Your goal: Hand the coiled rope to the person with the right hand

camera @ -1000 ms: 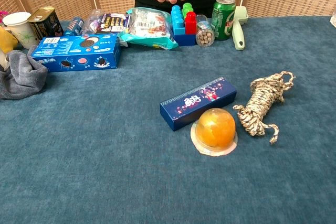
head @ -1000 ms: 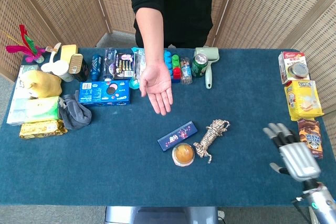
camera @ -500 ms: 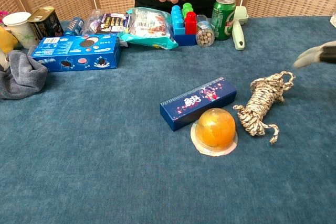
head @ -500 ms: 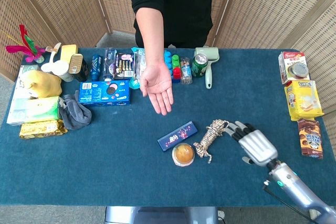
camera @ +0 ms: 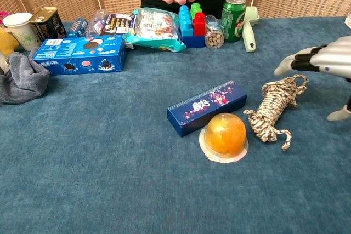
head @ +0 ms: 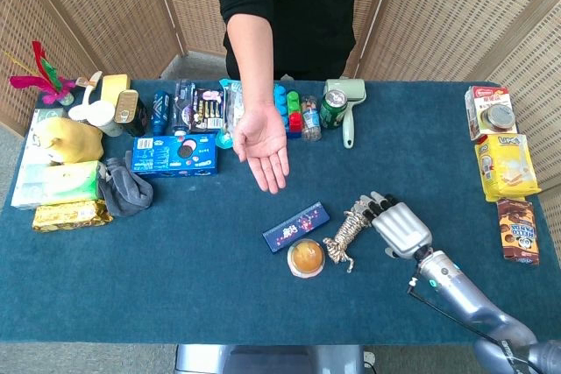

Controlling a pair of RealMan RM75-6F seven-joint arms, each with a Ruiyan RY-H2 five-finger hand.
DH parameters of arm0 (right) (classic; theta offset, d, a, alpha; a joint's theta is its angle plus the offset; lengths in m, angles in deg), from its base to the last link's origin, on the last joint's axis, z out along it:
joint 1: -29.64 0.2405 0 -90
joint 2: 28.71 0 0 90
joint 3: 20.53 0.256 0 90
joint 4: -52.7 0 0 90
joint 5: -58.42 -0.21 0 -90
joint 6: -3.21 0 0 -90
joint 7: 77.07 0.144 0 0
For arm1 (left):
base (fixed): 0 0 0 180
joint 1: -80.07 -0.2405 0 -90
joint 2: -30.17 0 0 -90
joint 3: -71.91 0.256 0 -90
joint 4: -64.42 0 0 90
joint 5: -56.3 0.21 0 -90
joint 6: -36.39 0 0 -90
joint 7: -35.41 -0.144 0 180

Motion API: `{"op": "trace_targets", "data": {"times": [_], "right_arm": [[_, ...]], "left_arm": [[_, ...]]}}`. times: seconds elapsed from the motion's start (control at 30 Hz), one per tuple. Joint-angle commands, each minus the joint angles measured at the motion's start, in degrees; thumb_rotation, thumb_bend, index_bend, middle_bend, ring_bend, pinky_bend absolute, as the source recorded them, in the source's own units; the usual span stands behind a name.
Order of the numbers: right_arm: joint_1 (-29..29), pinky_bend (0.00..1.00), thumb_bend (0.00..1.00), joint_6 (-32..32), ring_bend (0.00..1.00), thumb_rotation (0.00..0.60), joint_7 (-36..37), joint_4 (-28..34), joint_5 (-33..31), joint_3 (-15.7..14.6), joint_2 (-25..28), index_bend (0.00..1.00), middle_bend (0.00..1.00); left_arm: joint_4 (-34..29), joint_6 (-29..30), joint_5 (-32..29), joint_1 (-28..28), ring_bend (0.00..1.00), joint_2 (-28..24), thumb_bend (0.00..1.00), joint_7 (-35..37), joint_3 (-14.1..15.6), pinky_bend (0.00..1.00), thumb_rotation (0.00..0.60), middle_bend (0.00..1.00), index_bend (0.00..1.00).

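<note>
Lower right of the head view: silver right robot hand (head: 401,227), fingers spread and holding nothing, poised just beside the beige coiled rope (head: 351,234); contact not discernible. Rope lying on the blue tablecloth (head: 175,260), right of the round orange jelly cup (head: 306,257) and long dark-blue box (head: 295,226). Upper centre: person's open palm (head: 262,144). Small clear jar (camera: 213,35) filled with brown pellets beside the green can (camera: 234,10).
</note>
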Motion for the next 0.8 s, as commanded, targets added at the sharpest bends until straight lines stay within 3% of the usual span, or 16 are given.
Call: {"op": "trace_targets", "data": {"times": [0.03, 0.4, 0.7, 0.8], "right_arm": [[1.48, 0.19, 0.20, 1.28, 0.11, 0.600, -3.08, 0.07, -2.57, 0.32, -1.50, 0.12, 0.11], [5.87, 0.23, 0.26, 3.42, 0.14, 0.600, -11.16, -0.43, -11.04, 1.34, -5.52, 0.14, 0.14], [8.29, 0.29, 0.34, 3.11, 0.24, 0.600, -14.73, -3.14, -16.94, 0.76, -9.00, 0.22, 0.24], [8.78, 0.34, 0.38, 2.84, 0.29, 0.600, -14.75, -3.78, -17.38, 0.44, -9.58, 0.29, 0.31]], "left_arm": [[-0.03, 0.01, 0.04, -0.01, 0.08, -0.03, 0.17, 0.09, 0.01, 0.09, 0.600, 0.05, 0.05], [0.37, 0.22, 0.06, -0.26, 0.08, -0.41, 0.17, 1.81, -0.04, 0.09, 0.600, 0.05, 0.05], [0.79, 0.33, 0.07, -0.45, 0.08, -0.76, 0.17, 3.23, -0.05, 0.09, 0.600, 0.05, 0.05], [0.91, 0.39, 0.10, -0.51, 0.08, -0.84, 0.17, 3.56, -0.06, 0.09, 0.600, 0.05, 0.05]]}}
